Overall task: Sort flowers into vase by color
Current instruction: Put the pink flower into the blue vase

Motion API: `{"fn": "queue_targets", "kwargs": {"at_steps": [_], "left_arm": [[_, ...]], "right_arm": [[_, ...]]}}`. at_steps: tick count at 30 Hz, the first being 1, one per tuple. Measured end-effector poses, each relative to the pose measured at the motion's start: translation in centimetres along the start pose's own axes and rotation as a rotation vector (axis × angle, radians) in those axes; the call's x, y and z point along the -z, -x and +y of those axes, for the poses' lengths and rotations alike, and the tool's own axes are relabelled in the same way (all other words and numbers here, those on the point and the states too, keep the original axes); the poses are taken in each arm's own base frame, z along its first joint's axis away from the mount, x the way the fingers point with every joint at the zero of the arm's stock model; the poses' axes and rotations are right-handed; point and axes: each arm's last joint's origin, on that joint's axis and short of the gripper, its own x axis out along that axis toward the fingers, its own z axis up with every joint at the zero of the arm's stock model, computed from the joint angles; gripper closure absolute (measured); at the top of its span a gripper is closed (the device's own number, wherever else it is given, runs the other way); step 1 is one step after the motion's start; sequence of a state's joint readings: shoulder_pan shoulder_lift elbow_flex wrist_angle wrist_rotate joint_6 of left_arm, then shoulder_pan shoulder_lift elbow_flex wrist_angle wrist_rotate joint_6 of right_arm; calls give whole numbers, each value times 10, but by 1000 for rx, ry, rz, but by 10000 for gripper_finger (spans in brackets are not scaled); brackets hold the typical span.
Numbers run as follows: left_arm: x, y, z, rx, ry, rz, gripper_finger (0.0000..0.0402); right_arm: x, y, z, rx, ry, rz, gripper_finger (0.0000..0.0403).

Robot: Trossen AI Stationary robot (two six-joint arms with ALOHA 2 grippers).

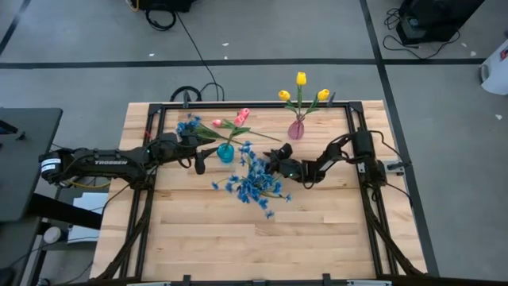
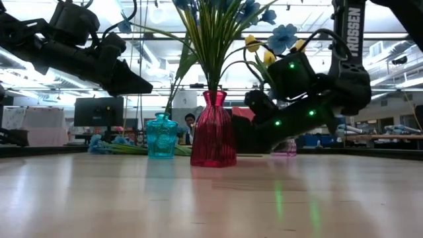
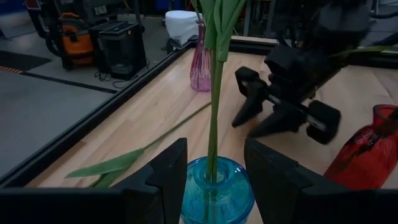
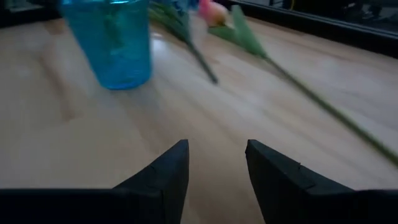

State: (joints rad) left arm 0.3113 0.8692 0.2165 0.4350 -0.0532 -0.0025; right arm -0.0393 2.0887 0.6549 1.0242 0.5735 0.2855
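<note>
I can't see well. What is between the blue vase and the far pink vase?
In the high view, a pink tulip's stem lies on the table between the blue vase and the pink vase.

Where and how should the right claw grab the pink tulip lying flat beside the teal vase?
I'd take the pink tulip by its bare stem, past the leaf, away from the teal vase. It lies flat on the table, so bring the right claw straight down, fingers straddling the thin stem crosswise.

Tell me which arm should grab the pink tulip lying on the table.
Probably right: the right claw, open, faces the stem of the tulip, while the left claw sits open in the air beside the blue vase.
</note>
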Motion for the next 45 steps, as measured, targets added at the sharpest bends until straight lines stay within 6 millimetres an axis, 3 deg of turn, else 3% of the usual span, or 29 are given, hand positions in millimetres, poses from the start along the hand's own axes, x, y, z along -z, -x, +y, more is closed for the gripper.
{"fn": "queue_targets", "kwargs": {"at_steps": [8, 18, 30, 38, 45], "left_arm": [[0, 0, 0, 0, -16, 0, 236], [-2, 0, 0, 1, -17, -25, 236], [-1, 0, 0, 4, -31, -10, 236], [0, 0, 0, 15, -62, -7, 236], [0, 0, 0, 14, -81, -7, 236]], "right_arm": [[1, 10, -31, 75, 15, 29, 231], [-16, -4, -33, 141, 142, -22, 232], [-32, -37, -56, 300, 95, 106, 234], [-32, -47, -82, 252, -52, 173, 234], [-33, -49, -90, 228, -64, 195, 234]]}}
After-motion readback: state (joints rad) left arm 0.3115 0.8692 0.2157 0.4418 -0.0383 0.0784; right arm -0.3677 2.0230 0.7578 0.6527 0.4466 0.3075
